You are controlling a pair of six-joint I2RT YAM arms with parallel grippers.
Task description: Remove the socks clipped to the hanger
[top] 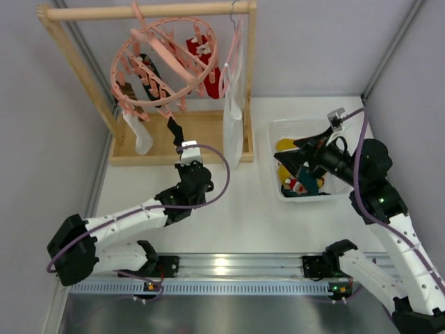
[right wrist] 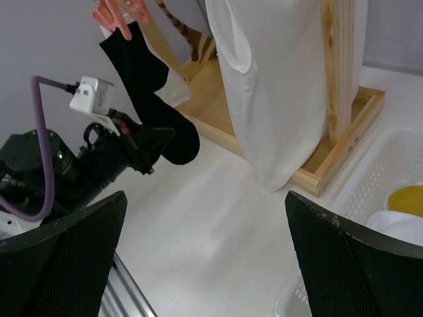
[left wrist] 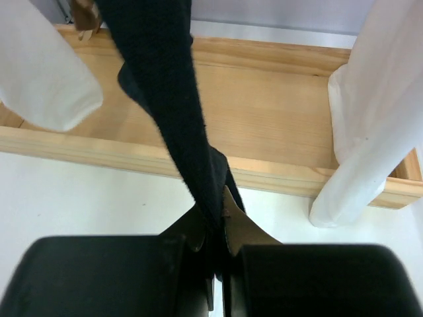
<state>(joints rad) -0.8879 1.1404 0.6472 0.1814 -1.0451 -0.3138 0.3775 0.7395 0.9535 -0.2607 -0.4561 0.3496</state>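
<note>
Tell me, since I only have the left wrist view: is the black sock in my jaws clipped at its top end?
Observer: Yes. The right wrist view shows a pink peg pinching the black sock at its cuff.
Operator: Where is my other arm?
Observer: The right gripper hangs open over the white basket.
Operator: Any other socks up there?
Observer: At least a red sock, clipped on the far side of the hanger.
</note>
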